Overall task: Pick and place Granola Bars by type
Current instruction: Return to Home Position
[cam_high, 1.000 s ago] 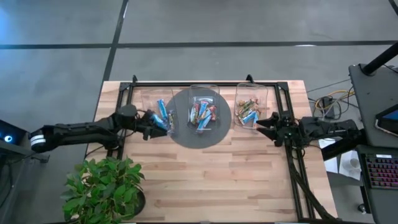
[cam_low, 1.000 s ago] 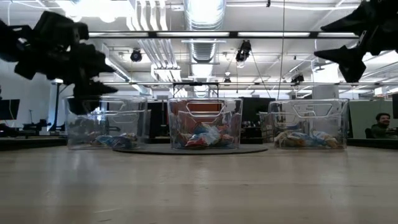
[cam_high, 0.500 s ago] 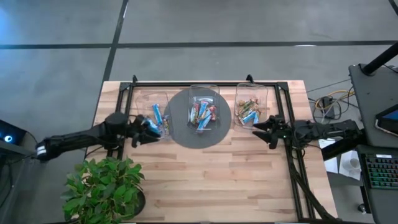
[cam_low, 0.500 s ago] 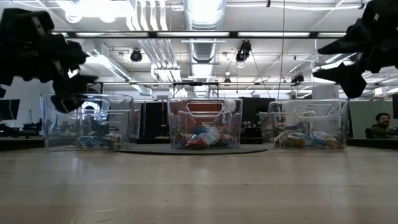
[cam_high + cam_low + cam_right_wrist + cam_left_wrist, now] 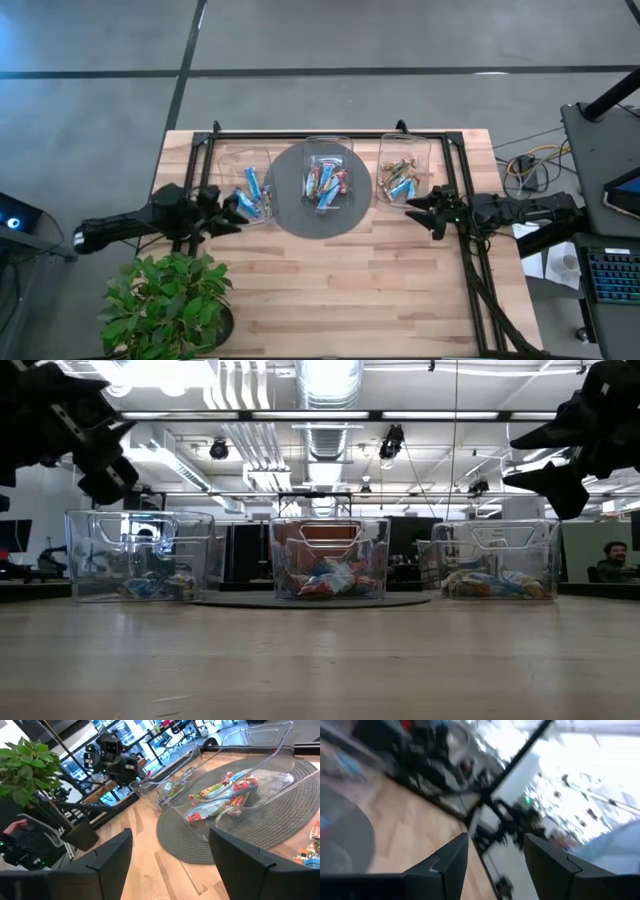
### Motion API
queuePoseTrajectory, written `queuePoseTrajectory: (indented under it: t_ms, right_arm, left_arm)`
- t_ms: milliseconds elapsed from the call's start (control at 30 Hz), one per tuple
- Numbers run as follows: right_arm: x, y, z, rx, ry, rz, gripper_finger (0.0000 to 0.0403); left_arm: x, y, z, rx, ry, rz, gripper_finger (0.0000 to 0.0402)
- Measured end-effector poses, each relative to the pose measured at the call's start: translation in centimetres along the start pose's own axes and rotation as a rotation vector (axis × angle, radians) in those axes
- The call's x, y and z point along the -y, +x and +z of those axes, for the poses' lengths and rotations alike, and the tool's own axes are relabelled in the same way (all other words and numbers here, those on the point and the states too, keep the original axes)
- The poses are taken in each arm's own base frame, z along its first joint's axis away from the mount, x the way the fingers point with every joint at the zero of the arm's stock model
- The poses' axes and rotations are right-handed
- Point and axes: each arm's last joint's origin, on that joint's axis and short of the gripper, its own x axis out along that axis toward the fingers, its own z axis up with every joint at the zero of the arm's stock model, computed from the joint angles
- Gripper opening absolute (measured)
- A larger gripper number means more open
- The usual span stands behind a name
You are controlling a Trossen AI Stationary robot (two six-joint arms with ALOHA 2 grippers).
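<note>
At the far left, the potted plant (image 5: pixel 165 300) sits by the near corner of the wooden table (image 5: pixel 350 290). The left arm reaches in just beyond the plant. The left gripper (image 5: pixel 232 208) hangs raised just beside the near left corner of the left bin (image 5: pixel 245 155), its two fingers apart and holding nothing. The granola bars (image 5: pixel 250 190) are spread over three clear bins in a row along the far side of the table. The left bin holds a few blue ones. The middle bin (image 5: pixel 328 148), standing on the round grey mat (image 5: pixel 290 215), holds a mixed heap of blue and multicoloured wrappers. The right bin (image 5: pixel 405 145) holds gold-brown bars with some blue among them. At the right, the right gripper (image 5: pixel 418 208) hovers above the table just beside the near corner of the right bin, its fingers spread and empty.
</note>
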Motion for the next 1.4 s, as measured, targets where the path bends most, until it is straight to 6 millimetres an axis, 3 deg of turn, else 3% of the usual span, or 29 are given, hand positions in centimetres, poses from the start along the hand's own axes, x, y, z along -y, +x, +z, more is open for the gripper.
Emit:
queuePoseTrajectory:
  t_ms: [300, 833, 1067, 1233, 1400]
  right_arm:
    - [0.0, 0.0, 0.0, 0.0, 0.0, 0.0, 0.0257]
    - [0.0, 0.0, 0.0, 0.0, 0.0, 0.0, 0.0256]
    - [0.0, 0.0, 0.0, 0.0, 0.0, 0.0, 0.0256]
    - [0.0, 0.0, 0.0, 0.0, 0.0, 0.0, 0.025]
    - [0.0, 0.0, 0.0, 0.0, 0.0, 0.0, 0.025]
  left_arm:
    - [1.6, 0.6, -1.5, -0.159, -0.035, -0.187, 0.0174]
    - [1.5, 0.6, -1.9, -0.186, -0.017, -0.175, 0.0174]
    - [1.0, 0.6, -1.9, -0.115, 0.297, -0.088, 0.0174]
    - [1.2, 0.7, -2.1, -0.121, 0.563, -0.124, 0.0174]
    - [0.9, 0.7, -2.1, -0.08, 0.73, 0.018, 0.0174]
